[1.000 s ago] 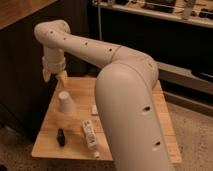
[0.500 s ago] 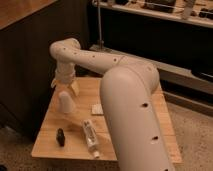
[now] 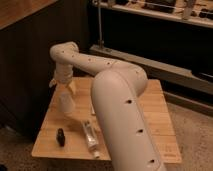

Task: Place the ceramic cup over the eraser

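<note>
The white tapered ceramic cup (image 3: 66, 105) stands upside-down on the left part of the wooden table (image 3: 155, 115). My gripper (image 3: 63, 88) hangs straight above it, just over the cup's top. Its fingers are spread, one on each side, and they do not hold the cup. A small pale piece, apparently the eraser (image 3: 93, 109), lies just right of the cup, mostly hidden behind my arm.
A white tube (image 3: 90, 136) lies near the table's front edge. A small black object (image 3: 61, 136) stands to its left. My thick white arm (image 3: 125, 115) covers the table's middle. A dark cabinet stands at the left and metal shelving behind.
The gripper has come almost straight down to just over the cup. The cup, tube and black object have not moved.
</note>
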